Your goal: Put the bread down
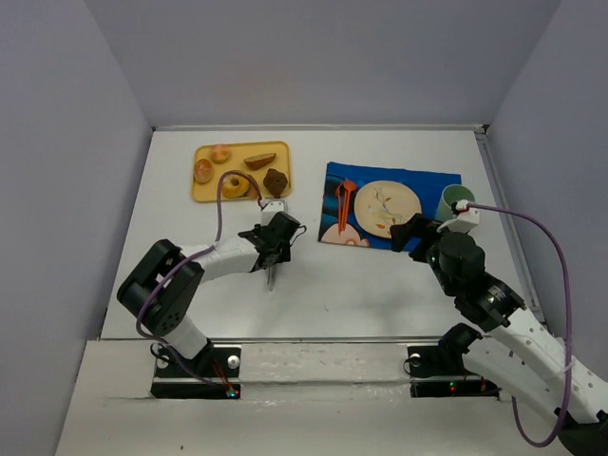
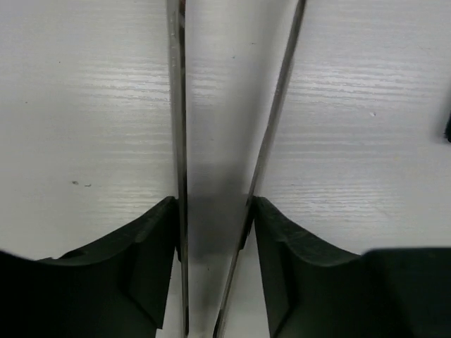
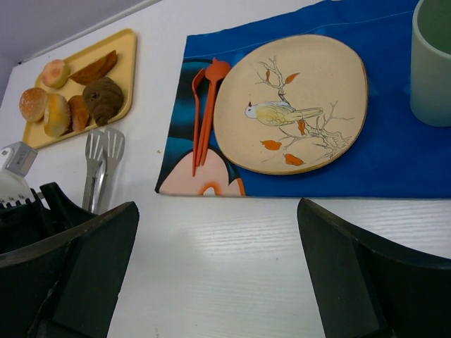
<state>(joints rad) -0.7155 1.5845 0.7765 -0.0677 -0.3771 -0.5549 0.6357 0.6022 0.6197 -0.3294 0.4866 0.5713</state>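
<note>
Several breads lie on a yellow tray at the back left; they also show in the right wrist view. My left gripper is just in front of the tray. It is closing on metal tongs, whose two arms run between its fingers low over the table. A beige bird-painted plate lies bare on a blue placemat. My right gripper is open and empty over the table at the placemat's near edge.
An orange fork and spoon lie on the placemat left of the plate. A pale green cup stands on its right end. White walls enclose the table.
</note>
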